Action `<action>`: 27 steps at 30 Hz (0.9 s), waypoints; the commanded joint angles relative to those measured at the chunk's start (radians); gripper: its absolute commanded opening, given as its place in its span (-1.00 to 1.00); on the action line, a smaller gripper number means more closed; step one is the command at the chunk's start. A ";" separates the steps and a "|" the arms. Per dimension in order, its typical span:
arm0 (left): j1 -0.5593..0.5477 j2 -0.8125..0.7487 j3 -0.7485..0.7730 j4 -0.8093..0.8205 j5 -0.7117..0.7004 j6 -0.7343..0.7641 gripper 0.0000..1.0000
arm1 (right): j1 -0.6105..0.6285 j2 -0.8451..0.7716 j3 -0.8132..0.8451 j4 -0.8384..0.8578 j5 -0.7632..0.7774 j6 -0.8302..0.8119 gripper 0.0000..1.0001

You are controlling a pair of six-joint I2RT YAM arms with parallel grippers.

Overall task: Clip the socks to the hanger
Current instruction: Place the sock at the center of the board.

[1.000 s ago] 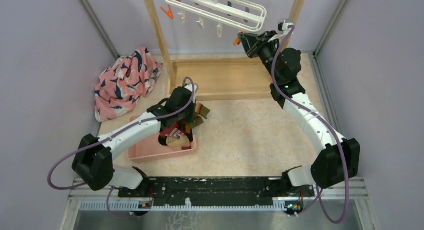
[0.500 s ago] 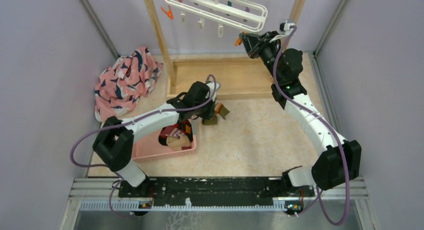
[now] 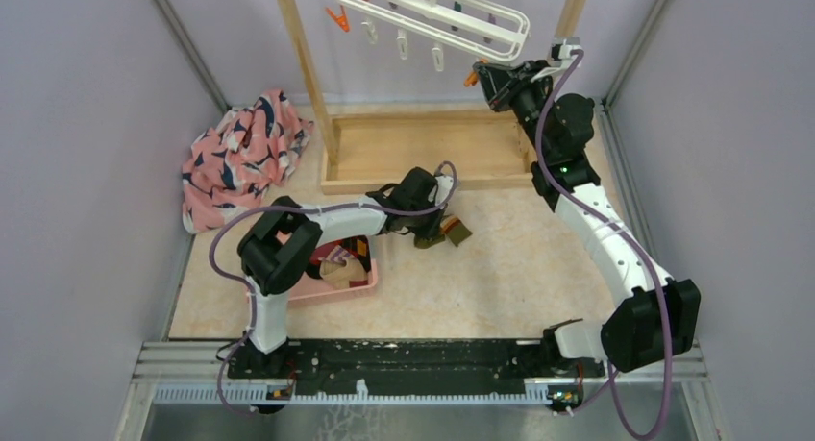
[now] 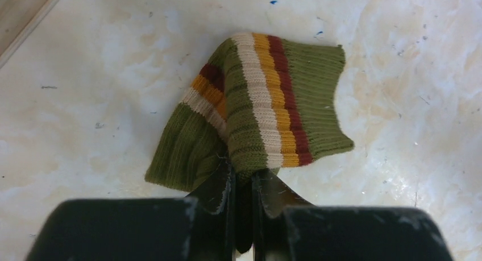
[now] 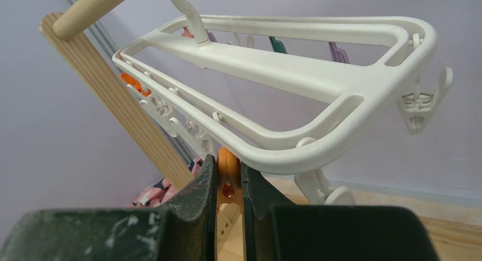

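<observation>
we hold the striped sock [image 4: 267, 102] pinched tight in our left claw [image 4: 241, 181]; our right claw [image 5: 227, 181] grips an orange clip [image 5: 226, 165] under the hanger [image 5: 295, 73].

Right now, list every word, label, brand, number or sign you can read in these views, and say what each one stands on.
None: no text can be read in any view.
The olive-green striped sock bears only coloured bands, no lettering.
The white plastic hanger frame and the orange clip show no marking.
The black rail at the arms' bases has pale flecks, too small to read as text.
</observation>
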 commanded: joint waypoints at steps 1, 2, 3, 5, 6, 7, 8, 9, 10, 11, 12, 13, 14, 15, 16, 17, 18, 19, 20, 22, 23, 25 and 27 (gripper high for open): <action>-0.037 -0.002 -0.046 0.003 0.001 0.019 -0.99 | -0.019 -0.011 -0.038 -0.145 -0.016 -0.023 -1.00; -0.041 -0.003 -0.055 -0.001 -0.011 0.011 -0.87 | -0.019 -0.009 -0.037 -0.143 -0.019 -0.021 -1.00; -0.045 -0.004 -0.064 -0.010 -0.030 0.003 -0.73 | -0.018 -0.008 -0.039 -0.139 -0.022 -0.019 -1.00; -0.057 -0.004 -0.070 -0.038 -0.104 -0.013 -0.39 | -0.018 -0.005 -0.042 -0.134 -0.027 -0.014 -1.00; -0.060 -0.005 -0.069 -0.053 -0.139 -0.021 -0.12 | -0.019 -0.004 -0.042 -0.133 -0.029 -0.013 -1.00; -0.064 -0.015 -0.068 -0.063 -0.169 -0.025 0.16 | -0.019 -0.003 -0.042 -0.132 -0.029 -0.012 -1.00; -0.065 -0.026 -0.068 -0.071 -0.184 -0.024 0.28 | -0.019 -0.003 -0.041 -0.131 -0.030 -0.010 -1.00; -0.066 -0.035 -0.067 -0.080 -0.196 -0.020 0.37 | -0.018 -0.001 -0.042 -0.130 -0.031 -0.011 -1.00; -0.067 -0.044 -0.062 -0.094 -0.209 -0.015 0.41 | -0.018 0.000 -0.042 -0.130 -0.032 -0.010 -1.00; -0.068 -0.049 -0.054 -0.115 -0.224 -0.006 0.43 | -0.019 0.000 -0.043 -0.130 -0.032 -0.008 -1.00; -0.070 -0.052 -0.043 -0.136 -0.245 0.006 0.45 | -0.019 -0.001 -0.042 -0.128 -0.032 -0.007 -1.00; -0.075 -0.054 -0.026 -0.169 -0.264 0.017 0.46 | -0.019 -0.002 -0.044 -0.130 -0.031 -0.008 -1.00; -0.082 -0.056 -0.010 -0.200 -0.280 0.040 0.47 | -0.018 -0.003 -0.043 -0.129 -0.030 -0.009 -1.00; -0.090 -0.062 -0.001 -0.217 -0.293 0.059 0.48 | -0.019 -0.003 -0.044 -0.132 -0.028 -0.009 -1.00; -0.100 -0.070 0.004 -0.222 -0.307 0.081 0.48 | -0.019 -0.003 -0.044 -0.132 -0.026 -0.009 -1.00; -0.109 -0.076 0.007 -0.225 -0.316 0.093 0.48 | -0.018 -0.003 -0.044 -0.131 -0.026 -0.009 -1.00; -0.119 -0.081 0.015 -0.232 -0.315 0.123 0.48 | -0.018 -0.003 -0.044 -0.131 -0.027 -0.009 -1.00; -0.141 -0.077 0.066 -0.299 -0.314 0.142 0.47 | -0.019 -0.003 -0.043 -0.131 -0.026 -0.009 -1.00; -0.147 -0.074 0.085 -0.327 -0.308 0.146 0.47 | -0.018 -0.004 -0.043 -0.133 -0.025 -0.008 -1.00; -0.156 -0.072 0.120 -0.383 -0.300 0.147 0.45 | -0.018 -0.006 -0.044 -0.136 -0.022 -0.011 -1.00; -0.159 -0.068 0.142 -0.418 -0.289 0.143 0.44 | -0.019 -0.006 -0.044 -0.136 -0.020 -0.012 -1.00; -0.163 -0.057 0.189 -0.503 -0.283 0.120 0.44 | -0.019 -0.006 -0.044 -0.136 -0.020 -0.011 -1.00; -0.163 -0.050 0.231 -0.574 -0.258 0.107 0.44 | -0.019 -0.003 -0.045 -0.130 -0.025 -0.006 -1.00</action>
